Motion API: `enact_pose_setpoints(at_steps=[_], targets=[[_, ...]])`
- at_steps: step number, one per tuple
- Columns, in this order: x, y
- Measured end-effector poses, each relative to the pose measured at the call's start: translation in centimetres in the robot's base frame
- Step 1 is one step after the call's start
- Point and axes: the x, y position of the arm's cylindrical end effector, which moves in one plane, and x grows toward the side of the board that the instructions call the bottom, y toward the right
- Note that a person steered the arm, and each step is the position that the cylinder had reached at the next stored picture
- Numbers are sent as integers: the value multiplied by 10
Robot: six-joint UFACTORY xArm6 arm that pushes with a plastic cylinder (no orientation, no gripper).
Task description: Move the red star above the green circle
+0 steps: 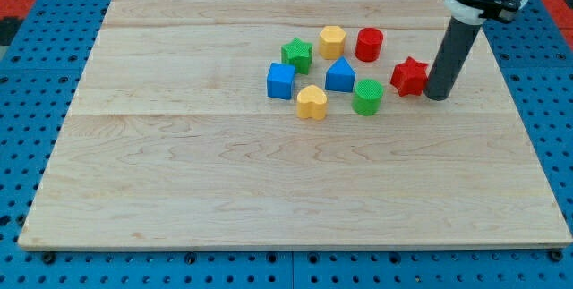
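- where it lies at the view's right of the cluster, the red star [409, 75] is bright, five-pointed, flat.
- my tip [437, 96]: bare rod, touching its right side.
- green circle [367, 96]: lower left of star.

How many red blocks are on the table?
2. The red star sits at the view's right of the cluster, right beside my tip. The red cylinder stands near the view's top, right of the yellow hexagon. None appear hidden.
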Motion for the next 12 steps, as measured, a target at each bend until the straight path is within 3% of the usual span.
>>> enact_pose_setpoints(at_steps=[1,2,5,12], targets=[[-12,2],[-3,44],[-65,44],[-43,-26]])
